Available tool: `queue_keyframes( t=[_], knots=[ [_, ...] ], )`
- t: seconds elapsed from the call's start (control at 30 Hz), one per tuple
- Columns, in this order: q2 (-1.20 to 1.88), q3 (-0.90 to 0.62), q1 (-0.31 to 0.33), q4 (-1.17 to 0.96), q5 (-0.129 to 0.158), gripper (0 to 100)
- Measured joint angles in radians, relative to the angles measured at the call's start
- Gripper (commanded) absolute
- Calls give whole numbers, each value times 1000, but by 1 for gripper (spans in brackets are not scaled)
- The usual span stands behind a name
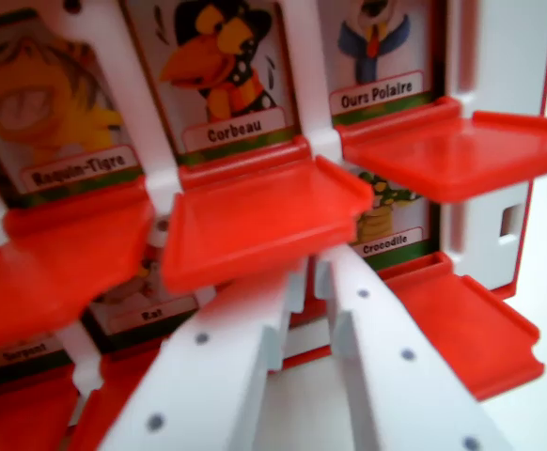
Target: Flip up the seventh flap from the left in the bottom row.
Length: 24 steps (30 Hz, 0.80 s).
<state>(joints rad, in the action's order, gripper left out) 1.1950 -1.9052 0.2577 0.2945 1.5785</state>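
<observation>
Wrist view shows two white, dotted plastic fingers (306, 282) almost closed, grasping nothing, their tips under a glossy red flap (264, 216) below the "Corbeau" card (222, 75). That flap, a shallow rimmed rectangular tray, juts out flat toward the camera, its long axis running left-right. Bottom-row flap (476, 329) under "Crocodile" (386, 211) tilts down-right.
</observation>
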Motion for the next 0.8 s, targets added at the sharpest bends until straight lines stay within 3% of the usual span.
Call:
queue_keyframes(
  t=[0.13,0.3,0.43,0.67,0.8],
  knots=[
    [46,-28,2,-61,0,0],
    [285,-187,32,-178,34,0],
    [575,-328,43,-322,15,0],
    [1197,-618,-41,-551,-17,0],
    [1529,-724,-94,-732,-18,0]
  ],
)
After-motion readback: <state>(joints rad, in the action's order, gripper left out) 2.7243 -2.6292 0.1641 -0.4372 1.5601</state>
